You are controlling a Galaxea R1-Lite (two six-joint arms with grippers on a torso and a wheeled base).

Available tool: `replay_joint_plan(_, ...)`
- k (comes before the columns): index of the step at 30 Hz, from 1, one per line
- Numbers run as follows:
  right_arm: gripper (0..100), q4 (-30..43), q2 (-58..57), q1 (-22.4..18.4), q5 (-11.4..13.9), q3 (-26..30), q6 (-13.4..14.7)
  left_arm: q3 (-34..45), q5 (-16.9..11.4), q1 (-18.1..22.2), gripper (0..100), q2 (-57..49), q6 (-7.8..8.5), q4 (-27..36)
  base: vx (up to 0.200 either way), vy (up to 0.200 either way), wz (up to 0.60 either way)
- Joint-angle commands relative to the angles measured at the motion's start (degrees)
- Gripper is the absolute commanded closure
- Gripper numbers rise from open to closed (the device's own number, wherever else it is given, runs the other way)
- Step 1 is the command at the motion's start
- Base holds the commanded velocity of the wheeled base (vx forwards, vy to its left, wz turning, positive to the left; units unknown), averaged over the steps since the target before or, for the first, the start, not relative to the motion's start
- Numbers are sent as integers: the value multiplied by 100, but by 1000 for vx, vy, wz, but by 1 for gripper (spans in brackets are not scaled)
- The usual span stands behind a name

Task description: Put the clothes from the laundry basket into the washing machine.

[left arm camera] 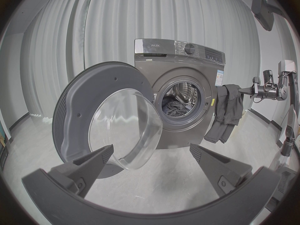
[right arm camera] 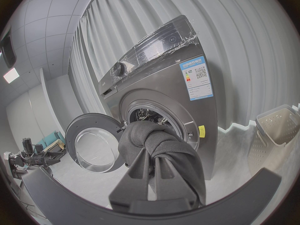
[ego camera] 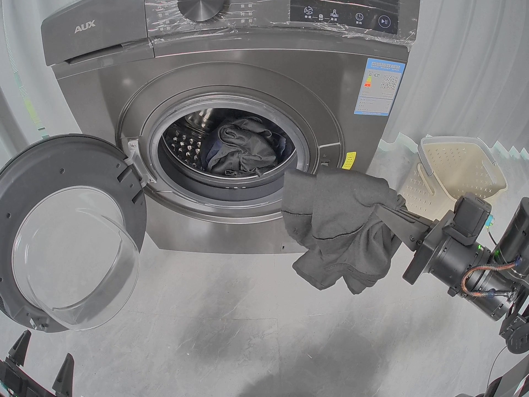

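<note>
Facing a washing machine (ego camera: pixel 231 73) with its round door (ego camera: pixel 71 161) swung wide open on the left and a pale laundry basket (ego camera: pixel 441 155) standing to the right, only perforated walls visible inside. Well along: possibly the last piece in hand. Hanging just in front of the opening's right rim, 1 dark grey garment (ego camera: pixel 341 216), pinched at its upper edge between the closed jaws of the right gripper (right arm camera: pixel 151 155). Already in the drum, 1 bundle of dark clothes (ego camera: pixel 242 147). Left to do: carrying the garment through the opening and letting go. Low near the door, the left gripper (left arm camera: pixel 150 149), jaws spread wide, holding nothing. For writing: a blue label (ego camera: pixel 379 86) with a code square, a logo (ego camera: pixel 85 26) on the drawer panel, 1 small yellow sticker (ego camera: pixel 349 160); none read out.
</note>
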State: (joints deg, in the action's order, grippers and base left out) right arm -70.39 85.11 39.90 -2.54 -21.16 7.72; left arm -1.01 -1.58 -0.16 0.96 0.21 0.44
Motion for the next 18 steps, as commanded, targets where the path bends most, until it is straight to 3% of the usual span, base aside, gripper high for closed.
replay_joint_plan(1, 100, -1, 14, 0, 7, -2, 2, 84, 0, -2, 0, -96, -3, 0, 0, 0, 0)
replay_joint_plan(11, 100, -1, 225, 53, 25, -55, 46, 84, -9, -2, 0, -96, 23, 0, 0, 180, 0)
replay_joint_plan(18, 100, -72, 743, 220, -1, -556, 160, 84, -9, 7, 0, -96, 23, -9, 0, 0, 0)
